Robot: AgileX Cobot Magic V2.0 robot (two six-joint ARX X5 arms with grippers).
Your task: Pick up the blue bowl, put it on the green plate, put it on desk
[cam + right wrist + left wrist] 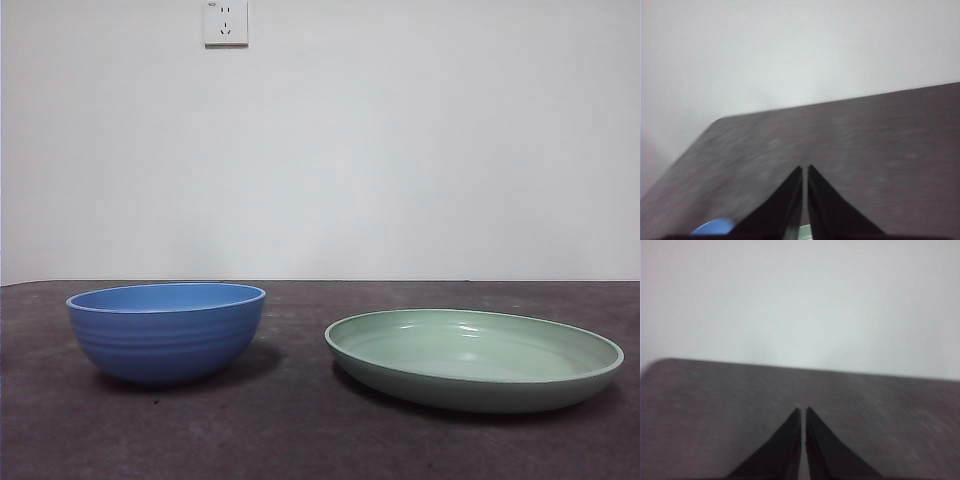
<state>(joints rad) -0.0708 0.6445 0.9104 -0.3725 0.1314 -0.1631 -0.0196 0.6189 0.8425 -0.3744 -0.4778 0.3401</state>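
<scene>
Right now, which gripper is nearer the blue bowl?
Left. The right gripper, fingers shut, is over on the plate's side, with a sliver of the blue bowl showing beside it in its wrist view. The left gripper, also shut, is on the bowl's side, though it sees only bare desk, no bowl.

The front view looks level and close across the bench [300, 430] at the wall, while both wrist views look down over the same bench.

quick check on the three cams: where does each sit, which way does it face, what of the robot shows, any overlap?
Front view: low, at desk height, facing the wall; blue bowl beside green plate, apart; no arm visible.
Left wrist view: above the desk, looking along it to the wall; left tool shut.
Right wrist view: same, tilted; right tool shut.
Shared: a blue bowl sliver shows in front and right wrist views.
</scene>
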